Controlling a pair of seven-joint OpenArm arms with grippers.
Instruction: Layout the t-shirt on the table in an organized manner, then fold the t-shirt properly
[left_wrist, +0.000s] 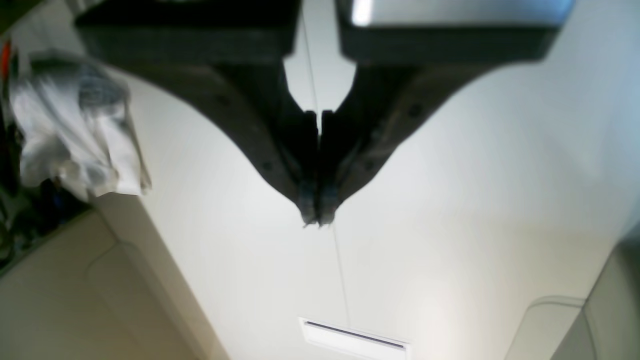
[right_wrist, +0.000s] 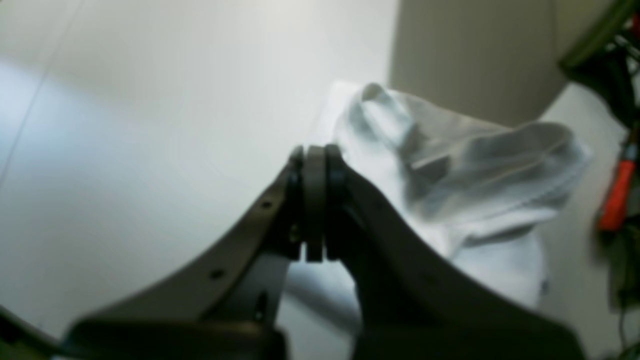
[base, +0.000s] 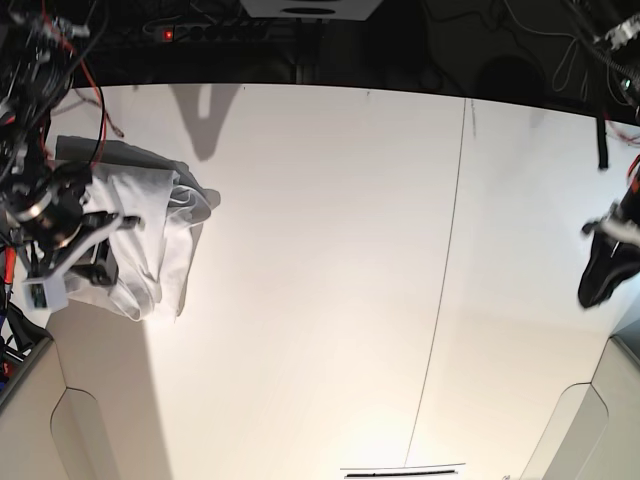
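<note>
The t-shirt (base: 150, 235) lies crumpled in a white heap near the left edge of the table (base: 320, 250). My right gripper (base: 95, 268) hangs over the heap's left side. In the right wrist view its fingertips (right_wrist: 314, 155) are shut, with no cloth visible between them, and the t-shirt (right_wrist: 450, 170) bunches just beyond. My left gripper (base: 600, 285) hovers far off at the table's right edge. Its jaws (left_wrist: 317, 215) are shut and empty above the bare table (left_wrist: 450, 200) by the dark seam, with the t-shirt (left_wrist: 75, 130) far to the left.
A thin seam (base: 440, 270) runs front to back through the table. A white slotted plate (base: 400, 470) sits at the front edge. Cables and dark gear (base: 40, 60) crowd the back left corner. A red-orange tool (right_wrist: 617, 195) hangs beside the shirt.
</note>
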